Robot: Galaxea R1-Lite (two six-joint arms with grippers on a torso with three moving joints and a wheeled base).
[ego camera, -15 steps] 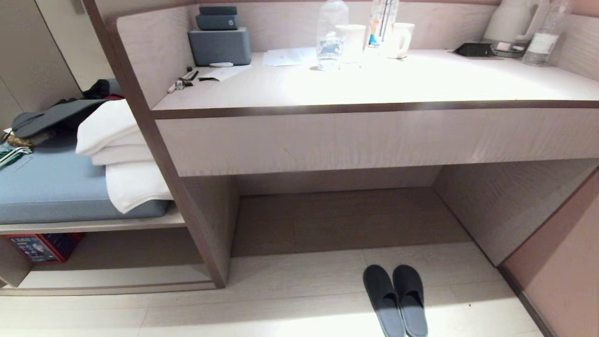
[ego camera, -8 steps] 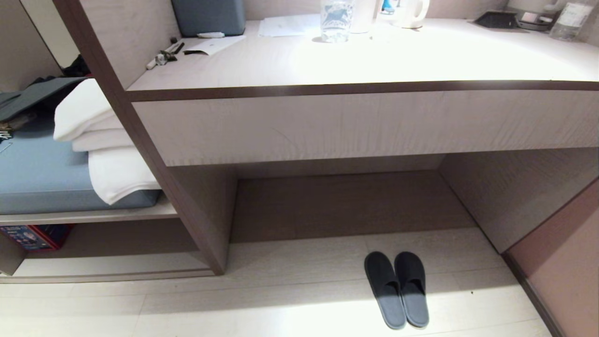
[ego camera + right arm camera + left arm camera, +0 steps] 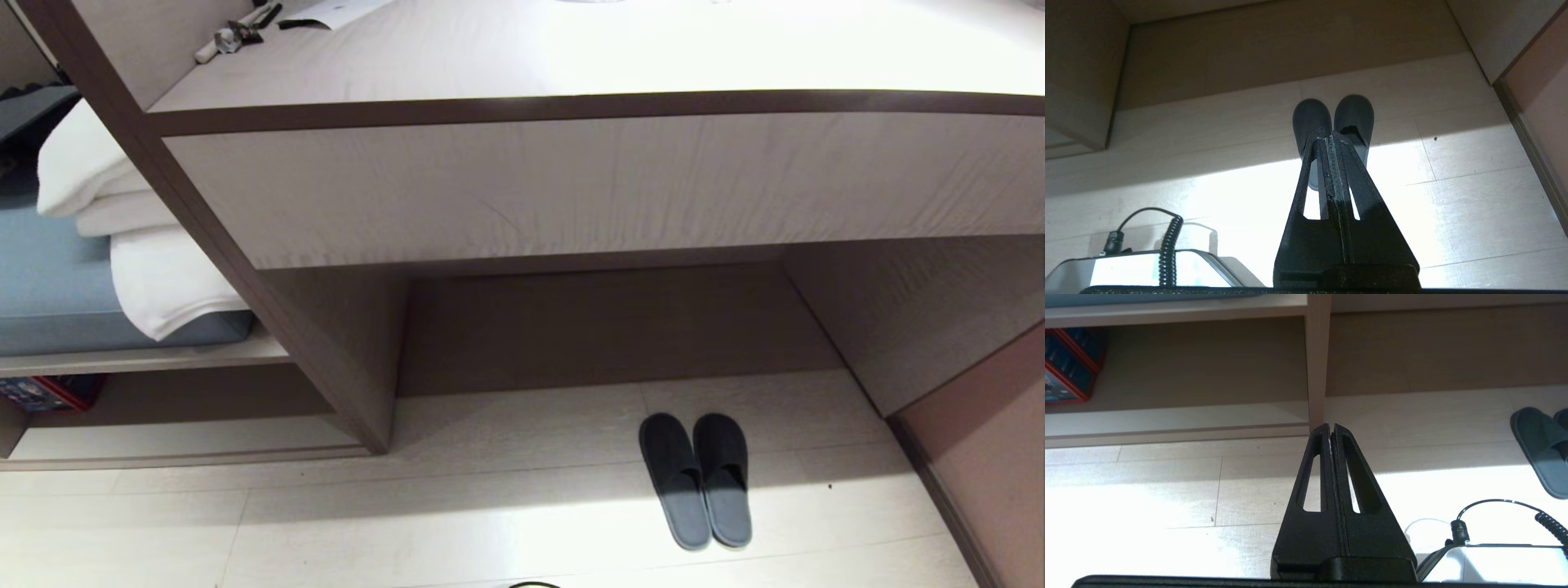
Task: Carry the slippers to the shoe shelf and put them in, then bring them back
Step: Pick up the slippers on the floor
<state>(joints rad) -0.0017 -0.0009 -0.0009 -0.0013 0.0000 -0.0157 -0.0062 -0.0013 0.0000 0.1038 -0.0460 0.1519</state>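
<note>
The slippers (image 3: pixel 695 478), a dark grey-blue pair, lie side by side on the pale floor in front of the desk recess, toes toward it. In the right wrist view the slippers (image 3: pixel 1312 116) lie straight beyond my right gripper (image 3: pixel 1329 132), which is shut on nothing and well short of them. My left gripper (image 3: pixel 1330 426) is also shut and empty; one slipper (image 3: pixel 1537 447) shows far off to its side. The shoe shelf (image 3: pixel 188 437) is the low cubby under the blue cushion, left of the desk's side panel. Neither arm shows in the head view.
White folded towels (image 3: pixel 139 261) lie on the blue cushion (image 3: pixel 41 302) above the cubby. A red and blue box (image 3: pixel 1067 367) stands inside it at the far left. The desk drawer front (image 3: pixel 571 188) overhangs the recess. A pinkish wall panel (image 3: pixel 996 433) closes the right side.
The whole head view has slid upward as the camera dipped toward the floor. The slippers lie where they were, and no arm has come into that view.
</note>
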